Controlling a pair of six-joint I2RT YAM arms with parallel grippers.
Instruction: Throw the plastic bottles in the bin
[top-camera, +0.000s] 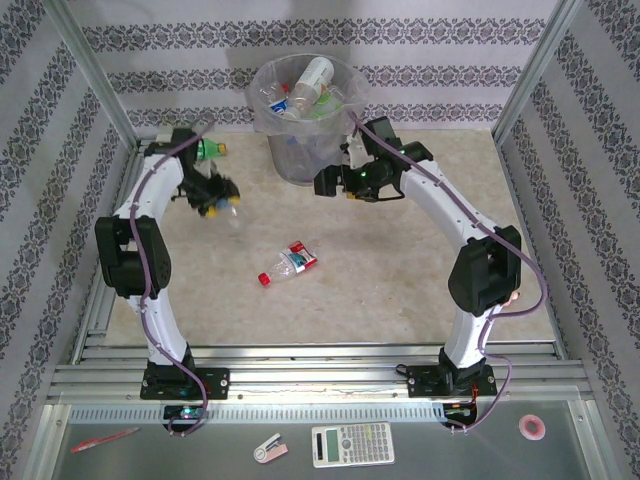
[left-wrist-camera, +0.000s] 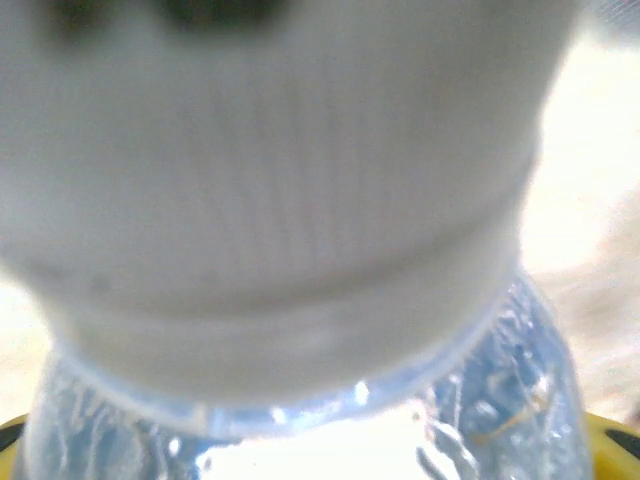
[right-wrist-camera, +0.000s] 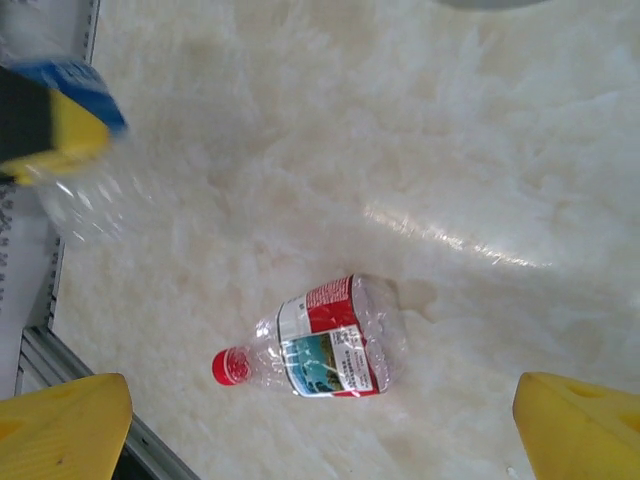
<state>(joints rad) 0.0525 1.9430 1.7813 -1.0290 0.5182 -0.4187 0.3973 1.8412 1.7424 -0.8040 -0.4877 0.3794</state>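
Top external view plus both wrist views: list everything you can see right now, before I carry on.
bin: one, grey with clear liner, far middle of the table
bottles in the bin: several, mostly clear, exact count unclear
green bottle: one, green, far left beside the left arm
red-label bottle: one, clear with red cap, lying mid-table
white-capped bottle: one, clear, between the left gripper's fingers
pen: one, red, near ledge, left
pink-and-white desk item: one, near ledge
calculator: one, pale, near ledge, middle
tape roll: one, pink, near ledge, right
left gripper: yellow pads, closed on the white-capped bottle
right gripper: yellow pads, open, near the bin's base
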